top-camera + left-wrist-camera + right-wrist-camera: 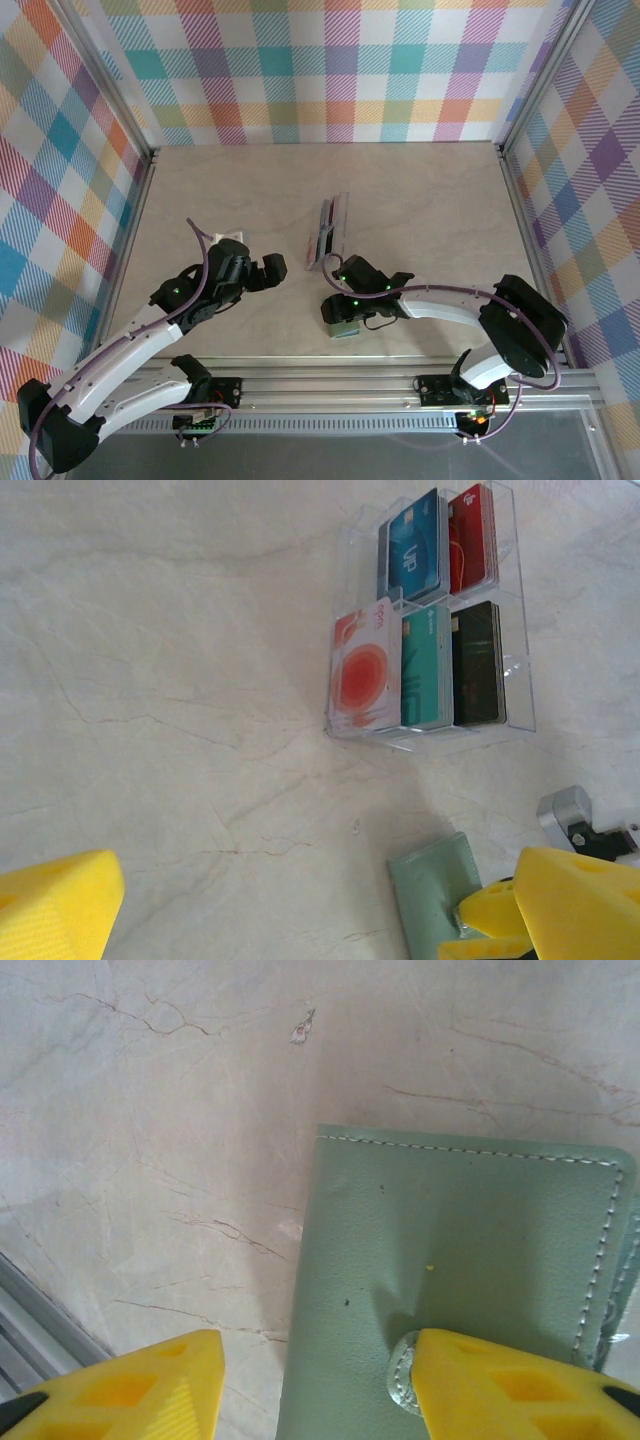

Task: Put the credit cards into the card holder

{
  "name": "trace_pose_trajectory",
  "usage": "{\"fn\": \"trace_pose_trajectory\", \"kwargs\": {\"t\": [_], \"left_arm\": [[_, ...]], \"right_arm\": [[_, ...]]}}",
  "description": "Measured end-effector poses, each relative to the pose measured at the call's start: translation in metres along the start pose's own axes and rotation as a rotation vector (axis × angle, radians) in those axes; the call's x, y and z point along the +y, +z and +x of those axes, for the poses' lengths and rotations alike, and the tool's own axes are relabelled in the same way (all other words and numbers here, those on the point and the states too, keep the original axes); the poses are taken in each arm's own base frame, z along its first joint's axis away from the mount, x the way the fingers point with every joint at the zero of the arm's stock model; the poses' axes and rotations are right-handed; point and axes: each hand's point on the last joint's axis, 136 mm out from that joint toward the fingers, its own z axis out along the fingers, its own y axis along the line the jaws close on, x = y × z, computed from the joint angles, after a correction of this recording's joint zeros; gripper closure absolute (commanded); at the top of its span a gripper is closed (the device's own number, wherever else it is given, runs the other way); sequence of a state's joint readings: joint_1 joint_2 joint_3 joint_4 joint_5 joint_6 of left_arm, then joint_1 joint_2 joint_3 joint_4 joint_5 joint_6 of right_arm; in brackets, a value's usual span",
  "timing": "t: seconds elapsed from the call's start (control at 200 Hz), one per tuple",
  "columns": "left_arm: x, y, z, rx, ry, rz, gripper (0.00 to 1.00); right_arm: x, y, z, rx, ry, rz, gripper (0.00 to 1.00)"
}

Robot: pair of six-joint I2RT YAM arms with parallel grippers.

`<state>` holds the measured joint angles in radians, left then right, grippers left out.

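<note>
The credit cards stand in a clear tray [520,680]: blue [415,545], red [472,538], white-and-red [362,675], teal [427,670] and dark [477,663]. The grey-green card holder [460,1250] lies closed and flat on the table, also seen as the card holder [345,326] and card holder [432,885]. My right gripper [315,1390] is open just above it: one finger [510,1385] is over the snap, the other hangs over bare table beside the holder's edge. My left gripper [300,920] is wide open with nothing in it, left of the holder.
The clear tray [328,232] stands on the marble-patterned table just beyond the right gripper [336,306]. The left gripper [278,268] hovers to its left. Checked walls close the table on three sides, and an aluminium rail [400,378] runs along the near edge.
</note>
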<state>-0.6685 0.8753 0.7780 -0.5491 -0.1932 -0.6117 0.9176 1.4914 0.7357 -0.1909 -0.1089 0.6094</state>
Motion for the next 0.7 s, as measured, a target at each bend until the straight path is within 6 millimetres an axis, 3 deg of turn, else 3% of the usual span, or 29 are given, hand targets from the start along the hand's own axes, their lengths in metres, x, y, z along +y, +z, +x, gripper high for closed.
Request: {"fn": "trace_pose_trajectory", "kwargs": {"t": [0.325,0.435,0.54,0.7], "left_arm": [[0.020,-0.028,-0.034,-0.168,0.048,-0.076,0.00],[0.033,-0.033,-0.045,-0.231,0.078,-0.149,0.00],[0.046,-0.038,-0.055,-0.339,0.080,-0.194,0.00],[0.070,-0.035,-0.054,-0.455,0.072,-0.260,0.00]], "right_arm": [[-0.004,-0.009,-0.004,0.024,-0.055,0.053,0.23],[-0.002,-0.012,-0.004,0.030,-0.081,0.048,0.00],[0.003,-0.020,-0.006,0.019,-0.103,0.038,0.00],[0.021,-0.038,-0.020,-0.025,-0.138,-0.008,0.00]]}}
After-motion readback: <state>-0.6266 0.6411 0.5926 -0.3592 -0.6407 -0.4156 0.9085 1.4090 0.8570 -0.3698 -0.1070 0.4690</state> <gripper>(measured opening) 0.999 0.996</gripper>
